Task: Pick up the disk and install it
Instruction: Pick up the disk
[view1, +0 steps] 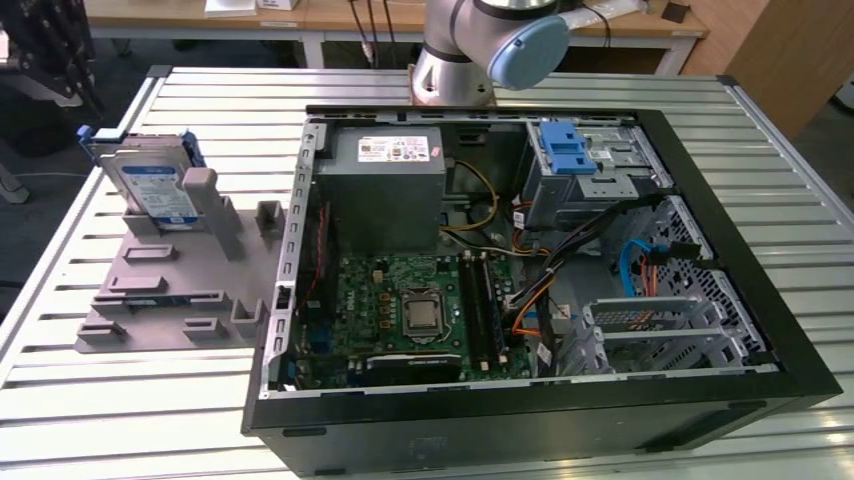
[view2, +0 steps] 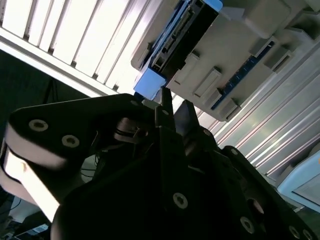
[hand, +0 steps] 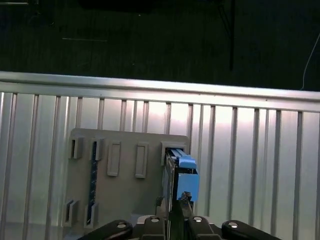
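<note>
the disk (view1: 150, 190) stands on edge in a slot at the far end of a grey holder (view1: 174, 290), its blue-and-white label facing the exterior camera and its blue rails along the sides. in both wrist views the pincer (hand: 183, 199) hangs over the disk's (hand: 186, 177) blue upper edge, apart from it. the two tips are drawn together with nothing between them, and they sit in line with the rail's end (view2: 147, 82) in the second wrist view, where the pincer (view2: 175, 107) looms dark in front.

the holder lies on a slatted metal surface (view1: 134, 400), at the exterior view's left of the case. inside the case sit a grey power supply (view1: 387, 190) and a drive cage (view1: 577, 150) with a blue latch. the arm (view1: 461, 50) rises behind the case; beyond it are wooden desks (view1: 334, 15).
</note>
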